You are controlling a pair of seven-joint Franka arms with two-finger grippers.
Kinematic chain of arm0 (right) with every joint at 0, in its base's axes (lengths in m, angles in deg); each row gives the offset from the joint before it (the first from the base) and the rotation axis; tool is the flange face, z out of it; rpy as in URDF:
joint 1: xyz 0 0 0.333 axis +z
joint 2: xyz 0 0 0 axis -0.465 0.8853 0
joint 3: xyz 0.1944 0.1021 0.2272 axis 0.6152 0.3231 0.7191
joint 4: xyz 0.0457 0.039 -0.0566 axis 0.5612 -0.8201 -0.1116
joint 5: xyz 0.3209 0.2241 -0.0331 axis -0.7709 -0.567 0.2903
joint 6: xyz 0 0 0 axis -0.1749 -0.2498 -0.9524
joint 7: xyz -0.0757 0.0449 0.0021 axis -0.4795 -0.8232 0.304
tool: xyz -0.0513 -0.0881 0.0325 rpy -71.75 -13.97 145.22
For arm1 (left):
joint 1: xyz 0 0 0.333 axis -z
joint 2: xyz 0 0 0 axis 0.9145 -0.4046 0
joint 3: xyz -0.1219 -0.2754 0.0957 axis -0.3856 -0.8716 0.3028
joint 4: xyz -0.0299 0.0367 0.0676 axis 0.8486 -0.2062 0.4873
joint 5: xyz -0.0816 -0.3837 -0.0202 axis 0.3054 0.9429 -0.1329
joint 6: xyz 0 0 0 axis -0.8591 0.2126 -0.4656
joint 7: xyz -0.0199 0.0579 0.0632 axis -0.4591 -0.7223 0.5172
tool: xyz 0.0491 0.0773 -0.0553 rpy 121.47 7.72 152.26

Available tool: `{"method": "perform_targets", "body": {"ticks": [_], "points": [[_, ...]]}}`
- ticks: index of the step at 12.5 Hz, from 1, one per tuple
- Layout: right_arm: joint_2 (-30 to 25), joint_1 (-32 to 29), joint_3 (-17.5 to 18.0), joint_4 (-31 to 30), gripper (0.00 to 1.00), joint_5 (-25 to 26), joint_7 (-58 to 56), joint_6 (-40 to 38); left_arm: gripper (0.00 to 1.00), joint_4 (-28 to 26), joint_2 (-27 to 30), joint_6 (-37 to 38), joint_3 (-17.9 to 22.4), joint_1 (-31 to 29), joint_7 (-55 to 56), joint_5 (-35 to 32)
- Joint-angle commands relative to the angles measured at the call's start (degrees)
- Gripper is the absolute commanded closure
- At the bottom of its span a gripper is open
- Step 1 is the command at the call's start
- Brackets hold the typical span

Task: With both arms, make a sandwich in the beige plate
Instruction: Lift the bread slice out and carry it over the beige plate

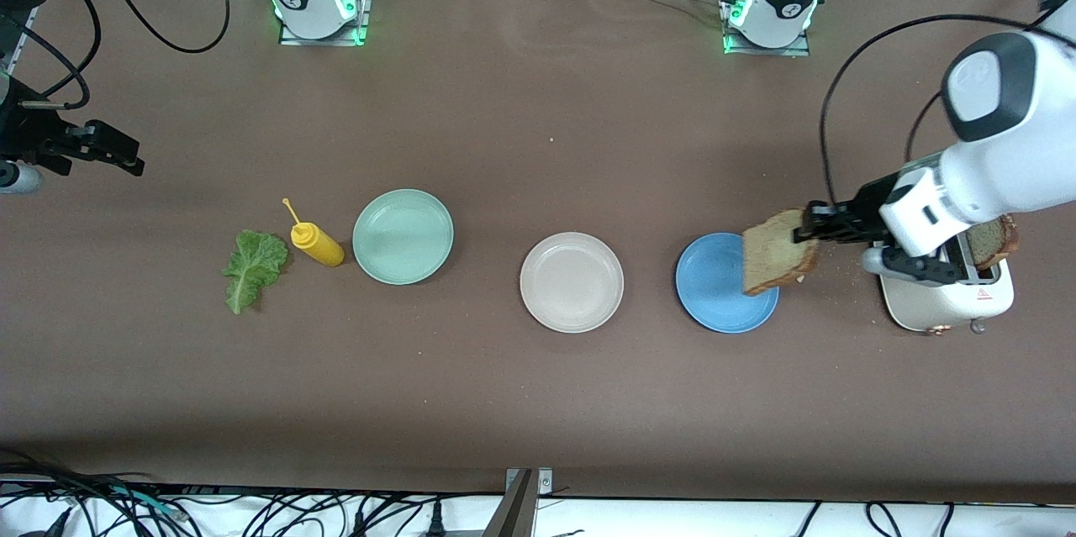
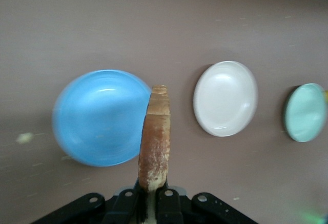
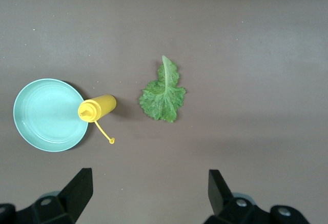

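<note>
Bread [image 1: 777,251] hangs clamped in the left gripper [image 1: 814,223] over the blue plate [image 1: 714,289], beside the bare beige plate [image 1: 572,281], while the right gripper [image 3: 148,193] waits wide open above the lettuce [image 3: 164,92].

surface: you've got a brown table [image 1: 538,100] | on it, row across mid-frame from the right arm's end: lettuce leaf [image 1: 251,268] | yellow squeeze bottle [image 1: 317,244] lying down | mint plate [image 1: 403,236] | beige plate [image 1: 572,281] | blue plate [image 1: 714,289] | white toaster [image 1: 946,302] with bread slice [image 1: 994,239] in slot, frame's mid-right
</note>
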Motion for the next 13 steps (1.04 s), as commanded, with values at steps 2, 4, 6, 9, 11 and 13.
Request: {"method": "perform_targets", "body": {"ticks": [2,4,6,9,11,13], "points": [[0.0,0.0,0.1,0.3,0.0,-0.1,0.4,0.2,1.0,2.3,-6.1,-9.5,0.2,6.6,0.5,8.0],[0.0,0.0,0.1,0.3,0.0,-0.1,0.4,0.2,1.0,2.4,-9.7,-14.4,0.2,9.7,0.2,13.0],[0.5,0.0,0.1,0.3,0.0,0.1,0.4,0.2,1.0,2.4,-12.7,-20.2,0.2,12.9,-0.5,15.9],[0.4,0.0,0.1,0.3,0.0,0.1,0.4,0.2,1.0,6.0,-18.4,-23.2,0.2,16.3,-0.6,19.8],[0.5,0.0,0.1,0.3,0.0,0.1,0.4,0.2,1.0,6.4,-20.4,-23.5,0.2,18.2,-0.7,22.4],[0.5,0.0,0.1,0.3,0.0,0.1,0.4,0.2,1.0,6.3,-21.7,-23.5,0.2,20.0,-0.8,22.7]]}}
